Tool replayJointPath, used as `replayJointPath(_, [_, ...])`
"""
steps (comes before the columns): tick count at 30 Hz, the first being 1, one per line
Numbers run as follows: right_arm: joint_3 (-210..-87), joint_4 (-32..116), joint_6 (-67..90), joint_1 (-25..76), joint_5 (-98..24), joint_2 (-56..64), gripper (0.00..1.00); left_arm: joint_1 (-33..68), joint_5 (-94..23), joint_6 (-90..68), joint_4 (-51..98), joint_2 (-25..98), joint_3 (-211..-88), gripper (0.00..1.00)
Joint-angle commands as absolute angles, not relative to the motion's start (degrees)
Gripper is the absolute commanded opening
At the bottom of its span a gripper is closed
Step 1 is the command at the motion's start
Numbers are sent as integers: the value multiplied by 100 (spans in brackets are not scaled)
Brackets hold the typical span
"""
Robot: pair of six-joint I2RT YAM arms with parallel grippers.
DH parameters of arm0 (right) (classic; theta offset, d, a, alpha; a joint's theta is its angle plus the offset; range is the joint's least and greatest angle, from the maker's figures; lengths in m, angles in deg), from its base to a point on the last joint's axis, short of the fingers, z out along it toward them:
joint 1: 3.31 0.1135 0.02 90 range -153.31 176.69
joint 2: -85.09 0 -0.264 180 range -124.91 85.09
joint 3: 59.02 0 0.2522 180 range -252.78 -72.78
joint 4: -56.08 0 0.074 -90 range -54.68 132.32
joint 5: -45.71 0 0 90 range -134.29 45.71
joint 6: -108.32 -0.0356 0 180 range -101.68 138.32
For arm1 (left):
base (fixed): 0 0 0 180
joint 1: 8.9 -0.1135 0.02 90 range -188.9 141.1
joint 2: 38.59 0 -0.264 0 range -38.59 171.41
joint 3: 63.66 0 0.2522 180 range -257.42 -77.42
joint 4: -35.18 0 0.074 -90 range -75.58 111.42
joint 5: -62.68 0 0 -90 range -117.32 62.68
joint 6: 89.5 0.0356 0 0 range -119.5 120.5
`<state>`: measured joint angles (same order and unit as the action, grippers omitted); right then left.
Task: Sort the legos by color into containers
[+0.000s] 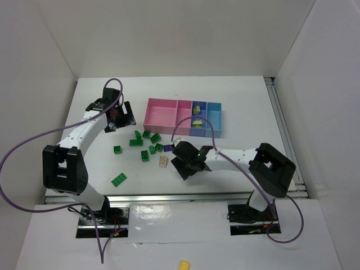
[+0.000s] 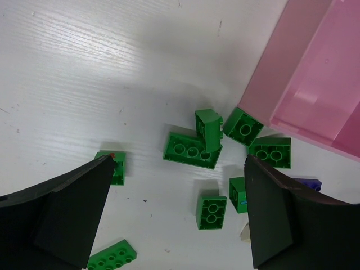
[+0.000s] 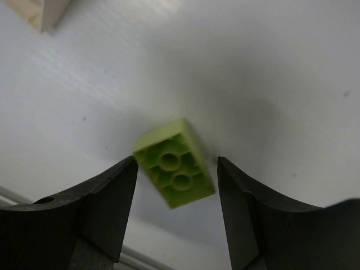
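The right tool (image 3: 176, 188) hangs low over the bench (image 1: 242, 95). Its fingers (image 3: 112, 197) stand either side of a lime-green brick (image 3: 174, 171), which shows its hollow underside to the wrist camera and sits at an angle between them. Each finger is right at a corner of the brick; whether they pinch it I cannot tell. A beige brick (image 3: 42, 11) lies ahead and to the left of this tool, clear of the fingers.

The left tool (image 2: 176, 185) is spread wide above a scatter of green bricks (image 2: 271, 152) and holds nothing. Just ahead of its fingertips lies a long green brick (image 2: 188, 151) with a sloped green brick (image 2: 209, 129) against it. Two more lie ahead to the right, near the wall of the pink compartment (image 2: 281, 67). A purple brick (image 2: 308, 183) peeks out beside the right finger.

From above, the compartment tray (image 1: 160, 118) lies beyond the right tool and to the right of the left one, with two yellow-green bricks (image 1: 197, 122) in its blue compartment (image 1: 199, 132). A flat green brick (image 1: 118, 179) lies apart, behind the left tool.
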<state>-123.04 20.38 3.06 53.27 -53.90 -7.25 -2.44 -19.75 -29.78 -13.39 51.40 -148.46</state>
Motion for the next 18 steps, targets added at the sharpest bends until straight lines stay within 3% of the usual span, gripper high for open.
replayJointPath(1, [-12534, 2316, 364, 5163, -5431, -878, 65, -275, -2029, -2938, -1373, 4983, -15002, 99])
replayJointPath(4, [-12587, 2316, 417, 5163, -5545, -878, 52, -275, -1976, -2938, -1373, 4930, -15002, 99])
replayJointPath(5, [-12639, 2316, 417, 5163, -5684, -791, 42, -275, -1976, -2886, -1373, 4930, -15002, 99])
replayJointPath(7, [-12771, 2237, 364, 5163, -5887, -624, 36, -275, -1976, -2885, -1373, 4930, -15002, 99])
replayJointPath(11, [-13288, 2035, 119, 4944, -6414, -448, 35, -275, -1976, -2885, -1373, 4982, -14949, 99])
replayJointPath(18, [-14447, 2034, -224, 3680, -6776, -859, 35, -275, -1889, -3000, -1426, 4983, -14896, 99])
